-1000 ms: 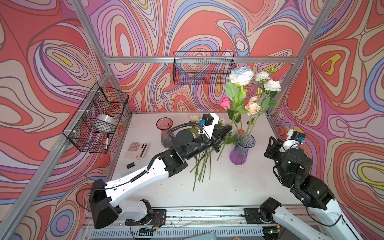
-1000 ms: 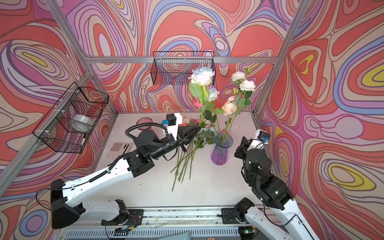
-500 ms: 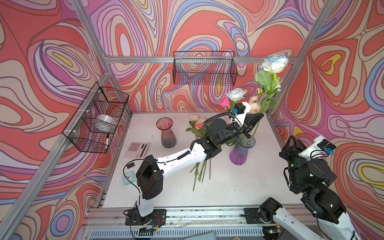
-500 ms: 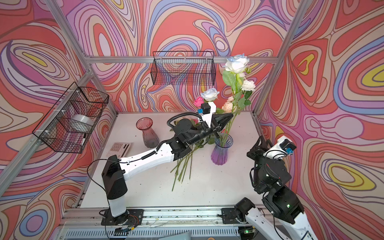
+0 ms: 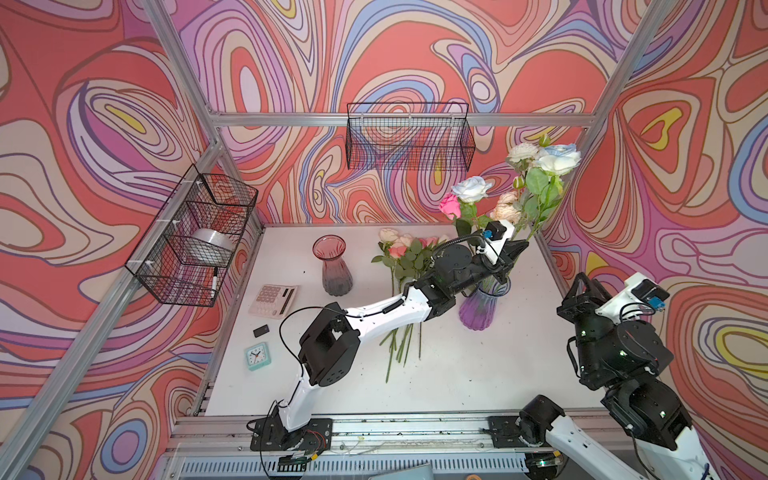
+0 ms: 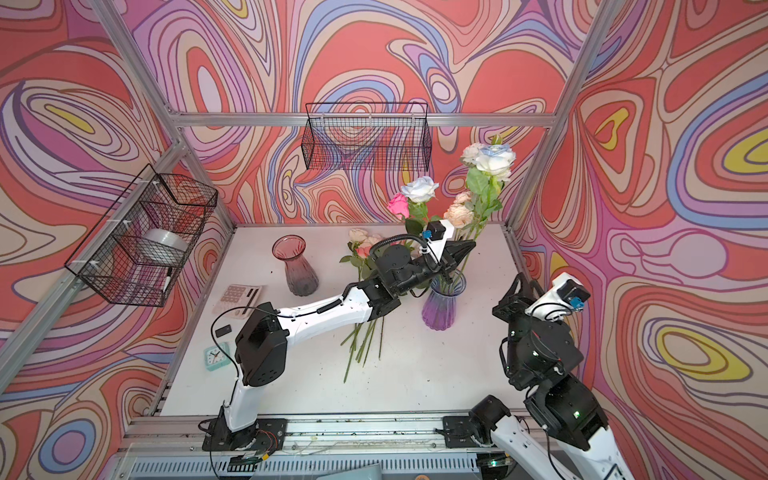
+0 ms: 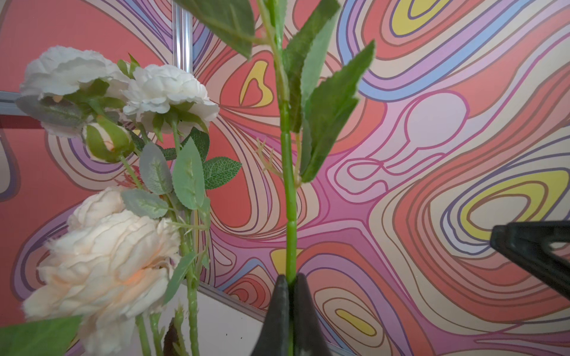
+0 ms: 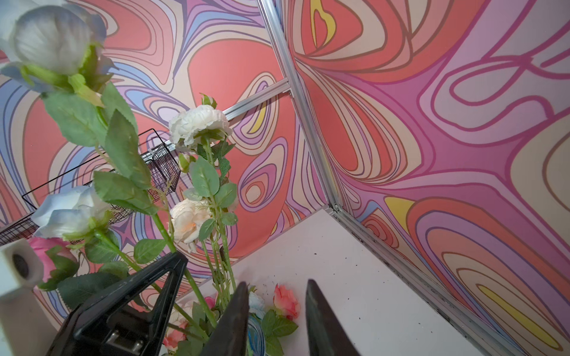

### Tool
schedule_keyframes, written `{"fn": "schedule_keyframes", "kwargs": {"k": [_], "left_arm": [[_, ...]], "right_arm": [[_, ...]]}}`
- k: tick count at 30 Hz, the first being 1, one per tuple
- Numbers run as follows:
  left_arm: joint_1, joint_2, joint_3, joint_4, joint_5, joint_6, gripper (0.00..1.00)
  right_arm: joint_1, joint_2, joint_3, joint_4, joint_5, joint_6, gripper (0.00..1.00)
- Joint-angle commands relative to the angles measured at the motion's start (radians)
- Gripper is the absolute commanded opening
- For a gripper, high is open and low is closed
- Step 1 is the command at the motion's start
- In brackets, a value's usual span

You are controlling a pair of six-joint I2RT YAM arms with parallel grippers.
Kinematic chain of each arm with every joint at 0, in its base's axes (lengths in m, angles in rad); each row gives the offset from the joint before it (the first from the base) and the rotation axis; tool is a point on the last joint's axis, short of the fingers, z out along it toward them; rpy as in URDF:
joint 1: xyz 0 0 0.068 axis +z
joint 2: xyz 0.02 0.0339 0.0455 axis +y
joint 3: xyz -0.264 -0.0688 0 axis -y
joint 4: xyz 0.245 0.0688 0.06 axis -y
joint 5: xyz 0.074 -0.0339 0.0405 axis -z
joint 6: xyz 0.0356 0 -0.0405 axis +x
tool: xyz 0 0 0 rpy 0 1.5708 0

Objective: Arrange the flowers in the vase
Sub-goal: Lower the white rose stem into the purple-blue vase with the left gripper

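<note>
The purple vase (image 5: 482,305) (image 6: 440,305) stands right of the table's middle and holds several flowers: white (image 7: 166,89), peach (image 7: 108,252), pink (image 5: 450,205) and pale blue (image 5: 471,189). My left gripper (image 5: 515,249) (image 6: 463,249) (image 7: 290,280) hovers just above the vase's rim. It is shut on the green stem (image 7: 290,200) of a tall pale blue flower (image 5: 559,158) (image 8: 52,40). Whether that stem's lower end is inside the vase I cannot tell. More flowers (image 5: 405,253) lie on the table left of the vase. My right gripper (image 5: 579,286) (image 8: 276,285) is open and empty, right of the vase.
A red glass vase (image 5: 334,266) stands left of the lying flowers. A calculator (image 5: 272,300), a small black block (image 5: 261,331) and a mint clock (image 5: 257,356) sit along the left edge. Wire baskets hang on the left wall (image 5: 191,241) and back wall (image 5: 409,137).
My left gripper has carried the pale blue flower rightward, from over the lying flowers to above the purple vase. The right arm has drawn back toward the right wall.
</note>
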Motion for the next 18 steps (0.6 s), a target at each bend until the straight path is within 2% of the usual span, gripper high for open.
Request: {"fn": "schedule_keyframes", "kwargs": {"k": [1,2,4,5,7,10,18], "left_arm": [[0.005,0.001,-0.023,0.028,-0.029,0.007,0.0],[0.007,-0.001,-0.034,0.018,-0.028,-0.003,0.0],[0.008,-0.012,-0.068,0.004,-0.034,-0.021,0.18],[0.008,-0.018,-0.087,-0.001,-0.033,-0.025,0.23],[0.008,-0.036,-0.13,-0.002,-0.047,-0.041,0.54],[0.008,-0.079,-0.207,0.023,-0.066,-0.054,0.71],[0.007,-0.215,-0.316,0.029,-0.038,-0.069,0.77]], "right_arm": [[-0.003,0.009,-0.011,0.009,-0.021,-0.013,0.32],[-0.004,0.012,-0.012,0.009,-0.025,-0.013,0.32],[-0.005,0.019,-0.007,0.003,-0.028,-0.009,0.32],[-0.004,0.023,-0.005,0.0,-0.032,-0.007,0.33],[-0.005,0.029,0.003,-0.005,-0.042,-0.004,0.34],[-0.005,0.047,0.018,-0.014,-0.058,-0.001,0.34],[-0.005,0.065,0.06,-0.038,-0.076,-0.014,0.35]]}}
